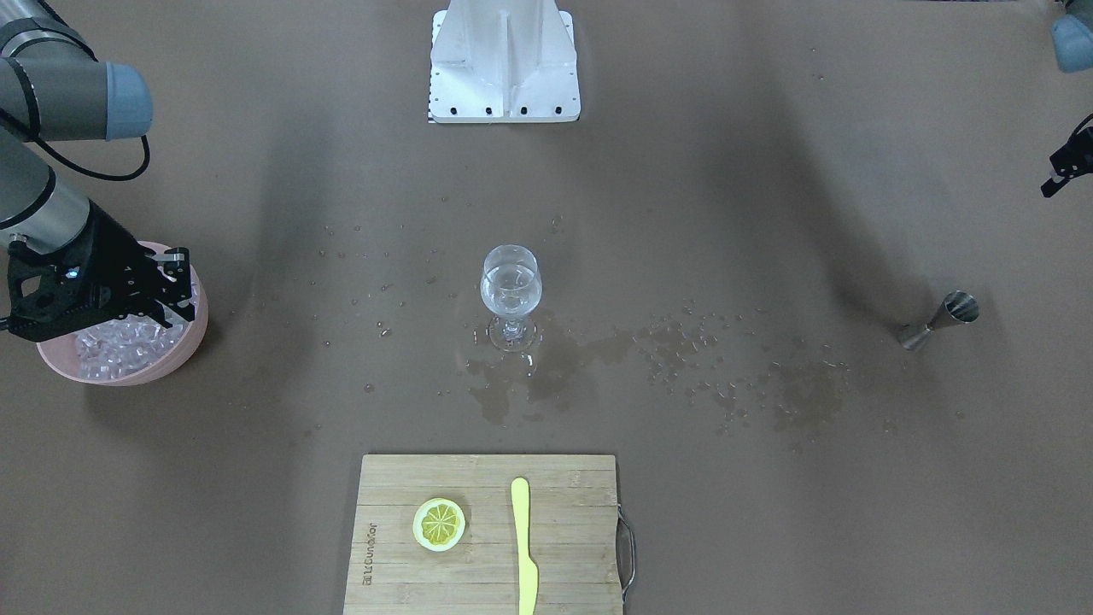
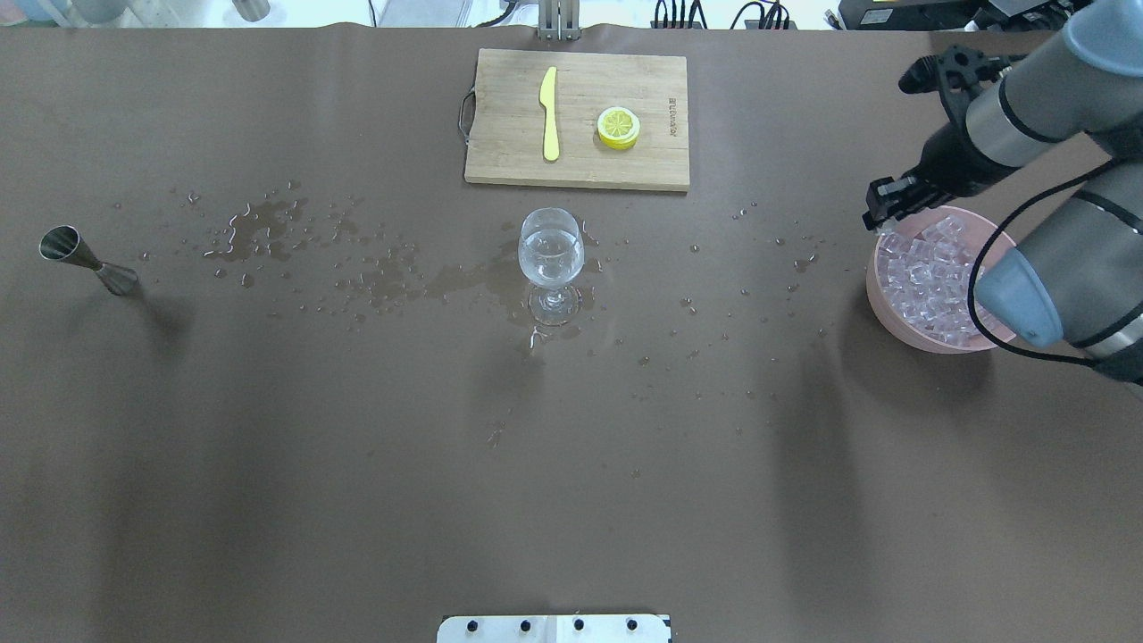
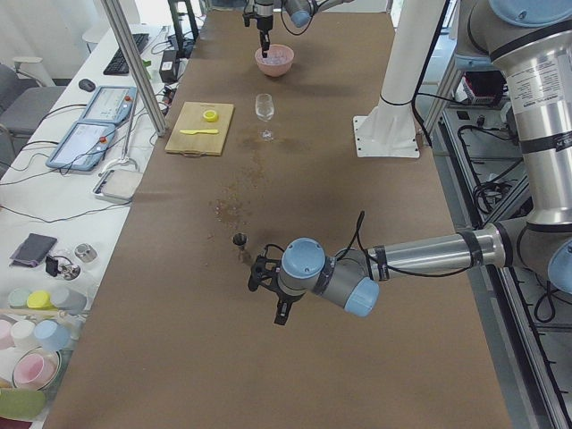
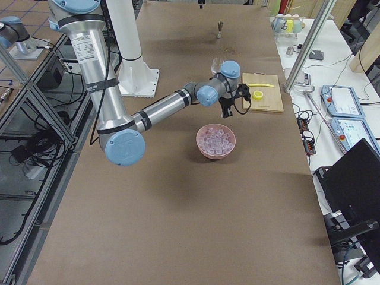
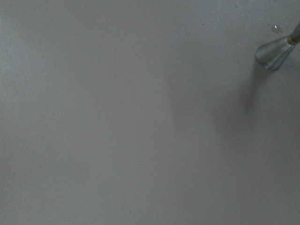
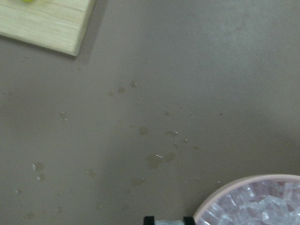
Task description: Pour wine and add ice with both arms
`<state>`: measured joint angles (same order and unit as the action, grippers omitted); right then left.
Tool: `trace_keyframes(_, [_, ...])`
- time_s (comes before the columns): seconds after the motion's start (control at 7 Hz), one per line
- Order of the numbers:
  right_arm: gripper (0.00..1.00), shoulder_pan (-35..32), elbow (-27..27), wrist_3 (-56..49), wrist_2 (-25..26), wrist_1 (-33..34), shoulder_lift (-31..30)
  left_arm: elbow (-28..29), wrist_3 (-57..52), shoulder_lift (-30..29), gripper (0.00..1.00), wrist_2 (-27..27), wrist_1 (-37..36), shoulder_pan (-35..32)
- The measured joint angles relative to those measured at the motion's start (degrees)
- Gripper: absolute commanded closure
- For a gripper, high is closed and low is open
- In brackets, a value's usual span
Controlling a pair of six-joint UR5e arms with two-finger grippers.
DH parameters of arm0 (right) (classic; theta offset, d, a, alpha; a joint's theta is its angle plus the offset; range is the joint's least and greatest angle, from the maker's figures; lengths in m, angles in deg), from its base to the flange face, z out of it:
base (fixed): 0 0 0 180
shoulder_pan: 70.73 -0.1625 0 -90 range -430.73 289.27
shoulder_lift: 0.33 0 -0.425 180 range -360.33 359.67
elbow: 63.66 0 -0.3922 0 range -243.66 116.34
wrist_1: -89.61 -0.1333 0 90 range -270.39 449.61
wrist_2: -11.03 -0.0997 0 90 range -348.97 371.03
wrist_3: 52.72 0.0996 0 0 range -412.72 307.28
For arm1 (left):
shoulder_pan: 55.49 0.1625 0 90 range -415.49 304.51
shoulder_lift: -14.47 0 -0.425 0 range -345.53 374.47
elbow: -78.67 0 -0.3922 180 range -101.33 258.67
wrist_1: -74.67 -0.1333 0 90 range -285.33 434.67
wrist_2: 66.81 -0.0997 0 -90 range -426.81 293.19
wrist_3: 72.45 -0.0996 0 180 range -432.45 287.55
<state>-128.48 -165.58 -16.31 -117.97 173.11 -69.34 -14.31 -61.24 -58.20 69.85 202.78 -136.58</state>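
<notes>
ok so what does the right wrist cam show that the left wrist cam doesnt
Only the right wrist view shows a corner of the cutting board, the pink bowl with ice in it, and the tips of the right gripper at the bottom edge. Only the left wrist view shows one end of the metal jigger, at its upper right. Both show the brown table with scattered water droplets.

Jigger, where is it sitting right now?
In the overhead view the jigger sits at the far left of the table, on the robot's left side, just beyond the wet patch and well left of the wine glass.
</notes>
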Motion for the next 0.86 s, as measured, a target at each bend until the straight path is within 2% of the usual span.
trace_keyframes(0.29, [1.0, 4.21, 0.04, 14.58, 1.77, 5.23, 11.86, 0.55, 0.11, -0.23, 0.02, 0.16, -0.05, -0.05])
trace_keyframes(0.57, [1.0, 11.56, 4.08, 28.9, 8.49, 5.9, 23.56, 0.82, 0.12, -0.46, 0.02, 0.12, -0.09, -0.04])
trace_keyframes(0.86, [1.0, 16.03, 8.04, 35.69, 12.67, 5.74, 29.97, 0.87, 0.12, -0.56, 0.02, 0.13, -0.14, -0.03])
